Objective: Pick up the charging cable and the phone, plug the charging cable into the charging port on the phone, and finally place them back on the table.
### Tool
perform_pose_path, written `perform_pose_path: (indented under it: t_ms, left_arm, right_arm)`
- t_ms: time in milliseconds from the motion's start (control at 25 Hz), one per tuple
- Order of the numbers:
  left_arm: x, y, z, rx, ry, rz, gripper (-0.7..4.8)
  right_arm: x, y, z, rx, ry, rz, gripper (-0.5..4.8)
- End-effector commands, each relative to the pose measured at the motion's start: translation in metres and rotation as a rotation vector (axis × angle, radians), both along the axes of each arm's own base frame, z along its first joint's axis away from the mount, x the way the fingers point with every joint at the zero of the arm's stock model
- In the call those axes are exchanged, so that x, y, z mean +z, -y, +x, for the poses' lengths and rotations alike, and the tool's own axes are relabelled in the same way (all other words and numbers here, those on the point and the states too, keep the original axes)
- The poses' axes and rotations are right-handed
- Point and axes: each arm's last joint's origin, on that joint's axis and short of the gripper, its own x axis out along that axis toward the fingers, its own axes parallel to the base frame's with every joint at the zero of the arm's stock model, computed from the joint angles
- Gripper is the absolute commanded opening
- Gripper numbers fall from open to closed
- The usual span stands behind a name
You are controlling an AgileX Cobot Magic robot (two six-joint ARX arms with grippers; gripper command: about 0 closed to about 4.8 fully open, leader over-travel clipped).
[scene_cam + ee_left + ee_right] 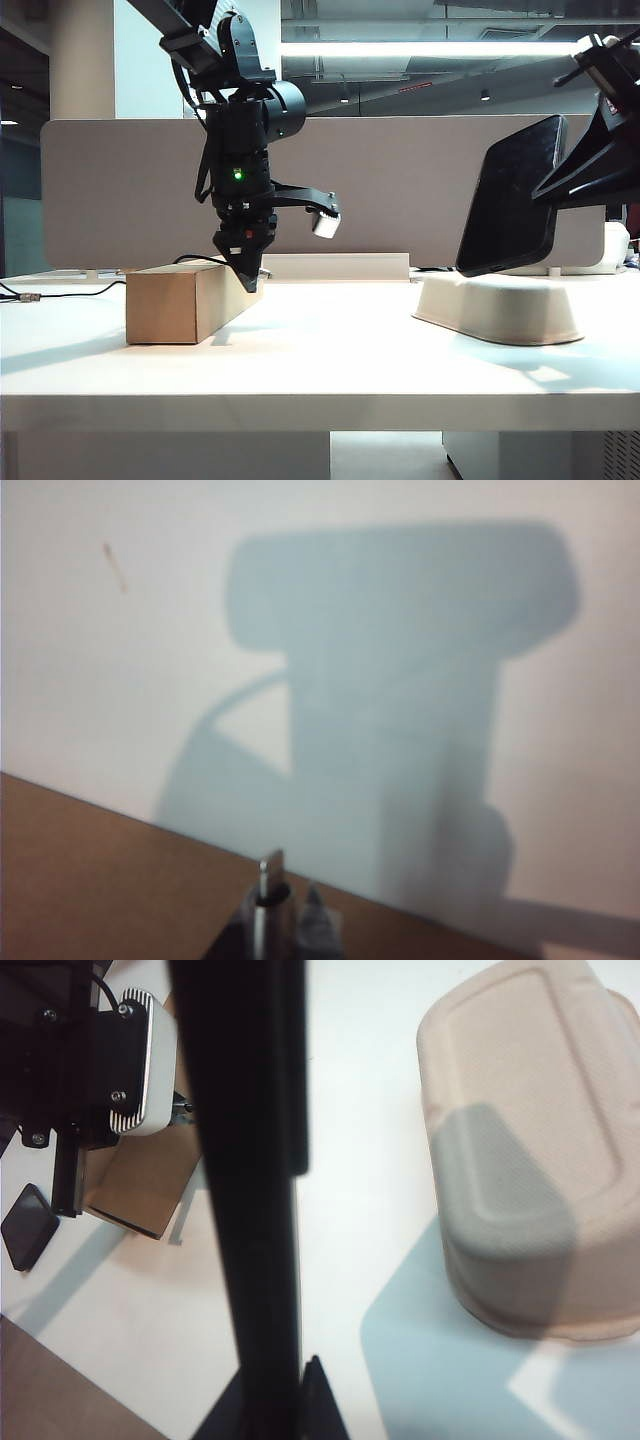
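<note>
Phone (512, 196), a flat black slab, hangs tilted above the beige tray (500, 308) at about three o'clock in the exterior view, clamped edge-on between the jaws of the right gripper (560, 185), which comes in from the upper right; in the right wrist view the phone fills the middle as a dark vertical band with the fingertips pinching its lower end and the overturned tray lying beyond it on the white table (330, 350). Around nine o'clock in the exterior view the left gripper (250, 278) points down at a slant onto the top rear edge of a brown cardboard box (185, 298), its jaws drawn nearly together. The left wrist view shows a small silver connector standing upright between the fingertips, so the jaws are pinched on the tip of the charging cable (268, 880), just over the box's edge. A thin black cord lies on the table at the far left.
</note>
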Motion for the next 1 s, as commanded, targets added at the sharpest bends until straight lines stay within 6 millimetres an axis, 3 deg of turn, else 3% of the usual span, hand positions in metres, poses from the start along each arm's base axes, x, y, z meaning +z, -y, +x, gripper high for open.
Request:
perform_pose_path:
  t_ms: [40,200,480,679,759,999]
  left_arm:
    - [0.003,0.002,-0.001,-0.009,-0.008,-0.025,-0.06]
    - [0.008,0.001,-0.003,-0.002,-0.01,-0.028,-0.06]
    - [0.038,-0.001,-0.012,0.06,0.006,-0.164,-0.06]
    - [0.069,-0.002,-0.025,0.091,-0.055,-0.401,-0.06]
    - [0.093,-0.003,-0.036,0.085,-0.121,-0.585,-0.06]
    - [0.135,-0.006,-0.067,0.092,-0.154,-0.707,-0.06]
  right_arm:
    - [0.007,-0.001,0.001,0.016,0.057,0.004,-0.04]
    - [0.007,-0.001,0.002,0.016,0.06,0.004,-0.04]
    - [0.013,-0.001,0.004,0.016,0.124,0.008,-0.04]
    - [0.017,-0.001,0.006,0.013,0.167,0.016,-0.04]
    - [0.02,-0.001,0.007,0.011,0.182,0.04,-0.04]
    - [0.033,-0.004,0.008,0.111,0.238,0.105,-0.04]
